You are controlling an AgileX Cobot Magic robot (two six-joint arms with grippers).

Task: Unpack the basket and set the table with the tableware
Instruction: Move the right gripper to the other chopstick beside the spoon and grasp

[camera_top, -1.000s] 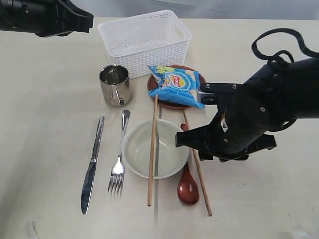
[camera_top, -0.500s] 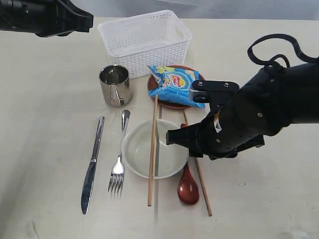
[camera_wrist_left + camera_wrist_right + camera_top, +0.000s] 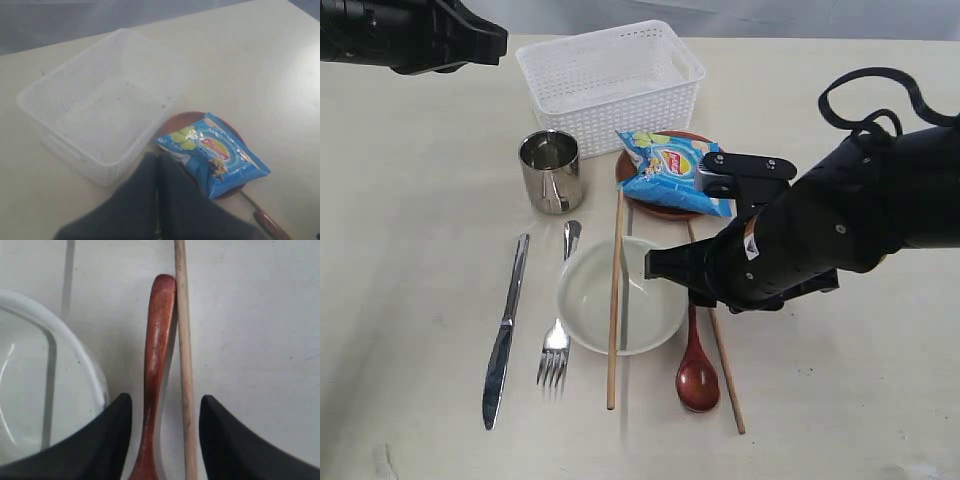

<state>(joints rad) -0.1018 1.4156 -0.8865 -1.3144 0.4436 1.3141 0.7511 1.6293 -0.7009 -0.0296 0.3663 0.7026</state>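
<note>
Since the basket [image 3: 620, 120] sits empty on the table [image 3: 400, 200], I have my right gripper [image 3: 165, 440] half open, holding nothing, astride the spoon [image 3: 159, 340] and a chopstick [image 3: 184, 340] beside the bowl [image 3: 582, 300], and I think I must next pinch just one.

Pincer [image 3: 165, 405]: its two dark fingers [image 3: 100, 440] stood apart, the left one touching the bowl's rim.
Spoon [image 3: 159, 340]: reddish-brown handle lay on the table, running through the gap between the fingers.
Chopstick [image 3: 184, 340]: thin pale wood, lying along the spoon handle and touching it near the handle's end.
Bowl [image 3: 65, 335]: white rim curved past just beside the spoon.
Table [image 3: 260, 315]: pale, faintly specked.
</note>
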